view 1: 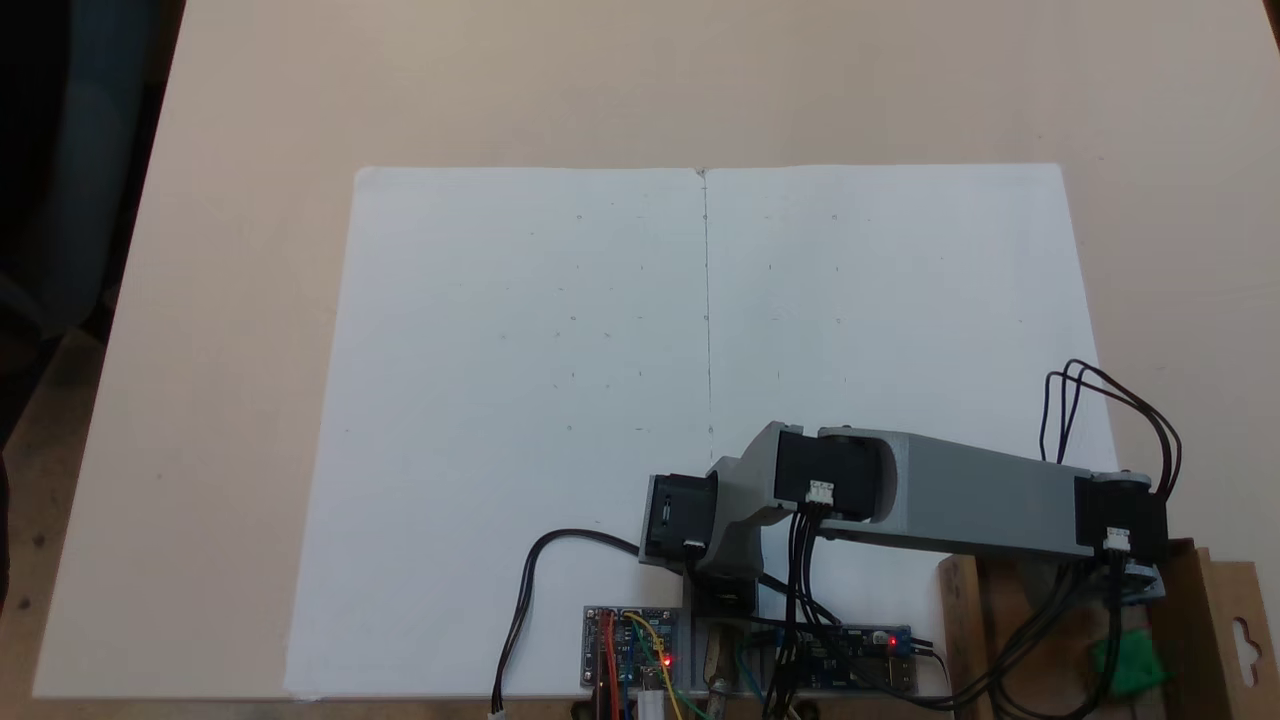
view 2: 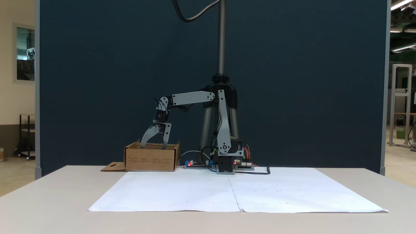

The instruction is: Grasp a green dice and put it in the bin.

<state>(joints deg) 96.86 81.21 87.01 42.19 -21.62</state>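
**Operator:** Report the work surface as a fixed view from above shows it.

**Technician:** The table point(view 1: 250, 120) is a pale beige board. Two white paper sheets point(view 1: 530, 400) lie side by side on it, meeting at a centre seam. Circuit boards point(view 1: 630, 648) with red indicator lights and coloured wires sit at the lower edge, next to the arm base. The grey arm point(view 1: 960, 495) reaches to the right of this view, over the bin point(view 1: 1215, 600), a brown cardboard box with a flap that carries a hanger hole. The green dice point(view 1: 1128, 662) lies inside the bin, partly hidden by black cables. The floor beyond the left table edge is dark.

**Operator:** And the fixed view from the front?

**Technician:** The table point(view 2: 48, 195) fills the foreground, with the paper sheets point(view 2: 182, 195) spread flat. Here the bin point(view 2: 151, 160) stands left of the arm base, its flap lying flat on the table. The gripper point(view 2: 152, 147) points down into the bin, its tips just below the rim; the jaws are spread apart with nothing between them. A dark blue partition point(view 2: 308, 81) stands behind the table, and a tripod point(view 2: 221, 48) with a cable rises behind the arm. Ceiling lights and a metal frame show past the partition on the right; a window and a cart show on the left.
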